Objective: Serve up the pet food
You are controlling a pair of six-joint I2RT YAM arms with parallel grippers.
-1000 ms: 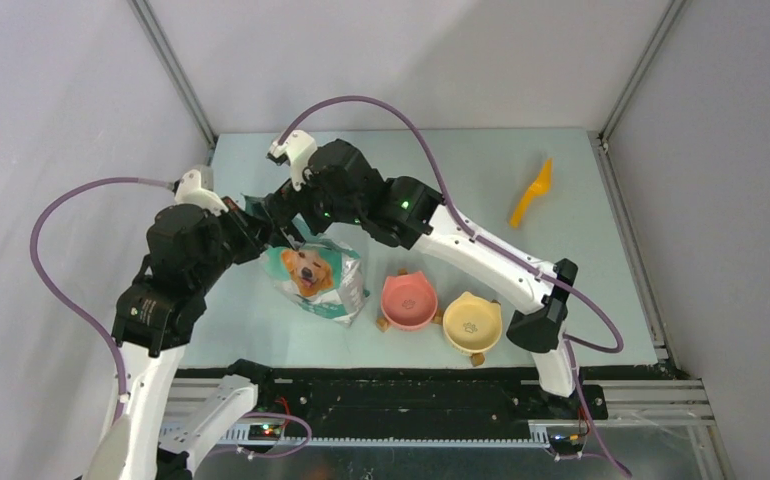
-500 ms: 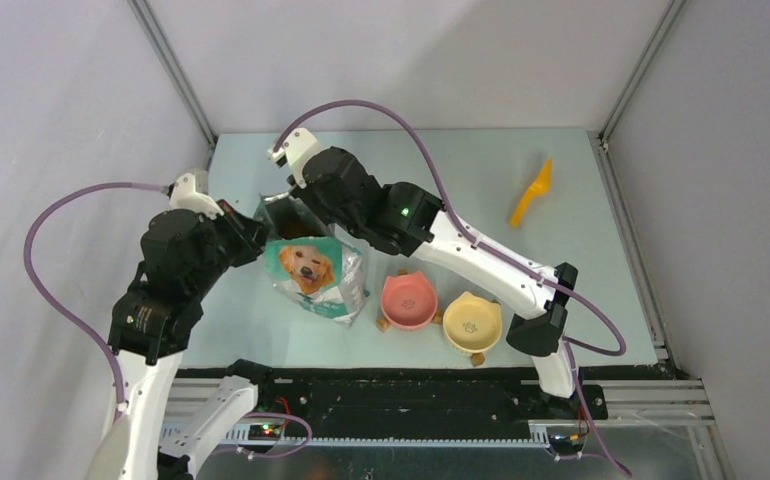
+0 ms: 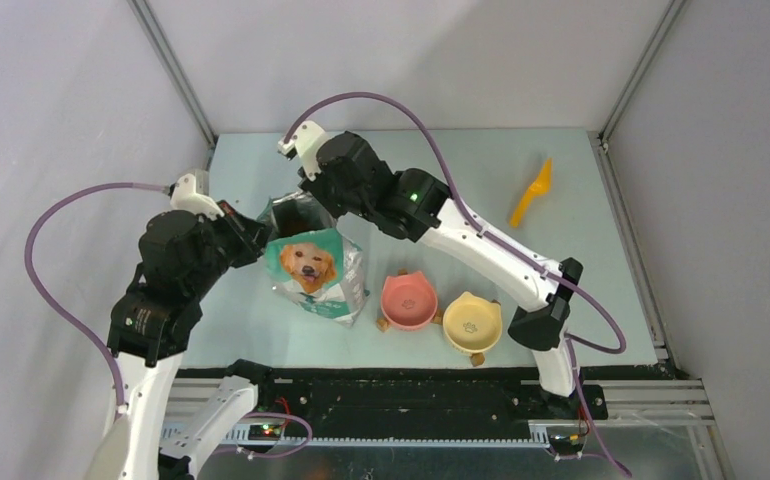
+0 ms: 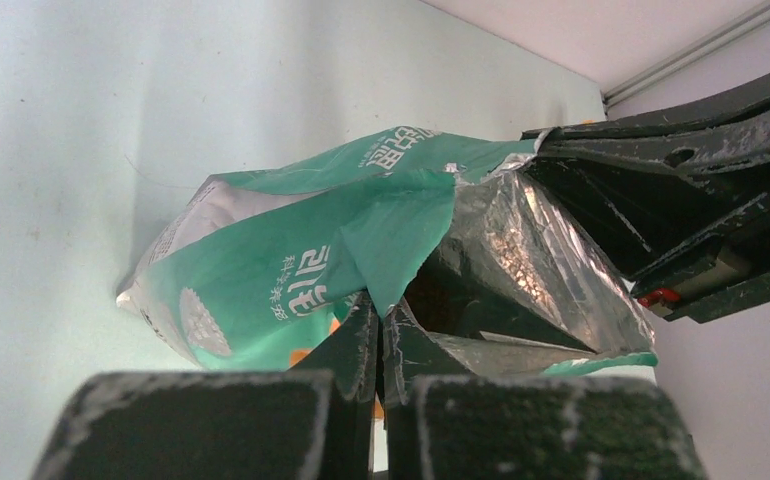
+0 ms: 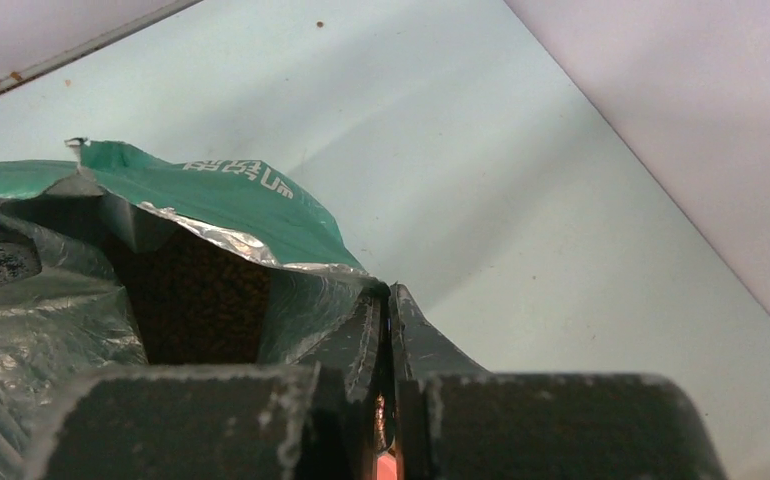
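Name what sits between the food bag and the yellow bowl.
The pink bowl sits between the bag and the yellow bowl, seen in the top view.

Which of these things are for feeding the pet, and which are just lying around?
For the job: kibble, in the open bag; left pincer and right pincer, each shut on the bag's rim; pink bowl and yellow bowl, probably for the food.
Lying about: scoop, untouched, though it may help later.

Overhead camera; both wrist cameras close on bag (image 4: pixel 291 260)
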